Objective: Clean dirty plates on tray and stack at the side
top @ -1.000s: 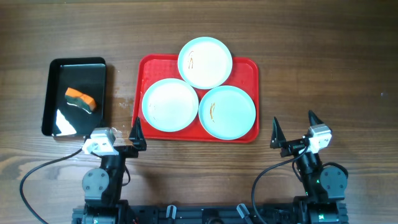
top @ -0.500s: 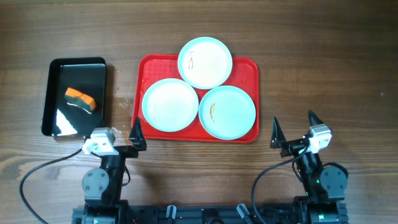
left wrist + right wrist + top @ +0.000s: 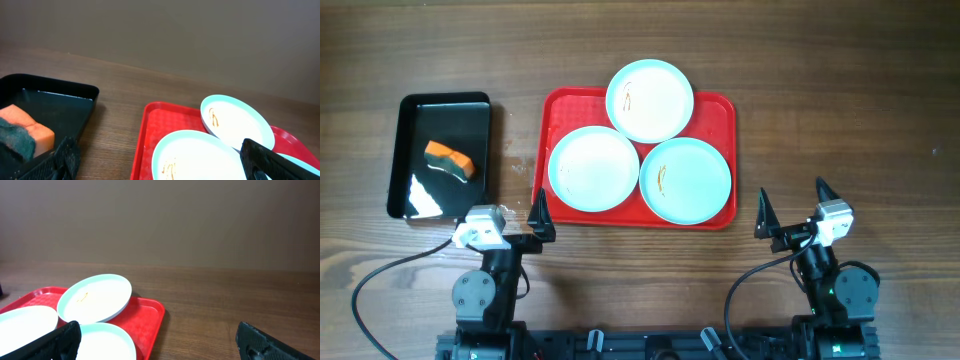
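Note:
Three pale mint plates lie on the red tray [image 3: 713,108]: one at the back [image 3: 650,100], one front left [image 3: 593,168], one front right [image 3: 685,180]. The back and right plates carry thin orange smears; the left one has a faint smear near its edge. My left gripper [image 3: 506,222] stands open just in front of the tray's near left corner, empty. The left wrist view shows the front left plate [image 3: 200,157] between my spread fingers [image 3: 65,157]. My right gripper [image 3: 792,208] is open and empty, to the right of the tray's near right corner [image 3: 150,315].
A glossy black tray [image 3: 445,115] sits left of the red tray and holds an orange sponge with a dark green face [image 3: 451,160]. Bare wooden table [image 3: 840,110] stretches right of the red tray. Cables run along the front edge by the arm bases.

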